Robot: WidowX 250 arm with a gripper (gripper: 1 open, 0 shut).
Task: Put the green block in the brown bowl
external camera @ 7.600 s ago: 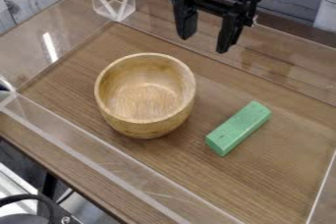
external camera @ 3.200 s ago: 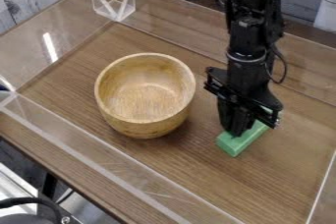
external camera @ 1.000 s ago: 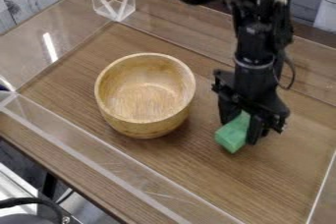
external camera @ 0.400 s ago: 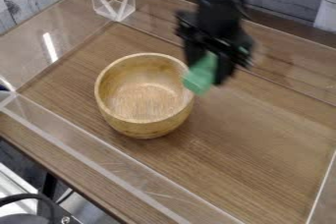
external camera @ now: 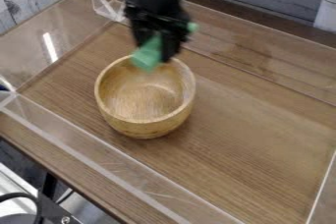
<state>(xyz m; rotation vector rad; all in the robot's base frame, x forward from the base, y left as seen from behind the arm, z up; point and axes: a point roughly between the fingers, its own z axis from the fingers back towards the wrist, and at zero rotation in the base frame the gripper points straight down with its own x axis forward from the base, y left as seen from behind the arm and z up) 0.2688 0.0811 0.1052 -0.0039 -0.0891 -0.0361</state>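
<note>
Camera view from above a wooden table [external camera: 250, 120] inside clear acrylic walls [external camera: 46, 135]: gripper [external camera: 153, 47] pointing straight down, black fingers [external camera: 174, 39] pinching the green block [external camera: 149, 53] between them; block lifted off the table, tilted, lower end hanging over the far rim of the brown bowl [external camera: 144, 94], not resting in it; bowl upright on the left half of the table, inside bare; small clear triangular stand [external camera: 109, 2] at the far left corner, well apart from the bowl
</note>
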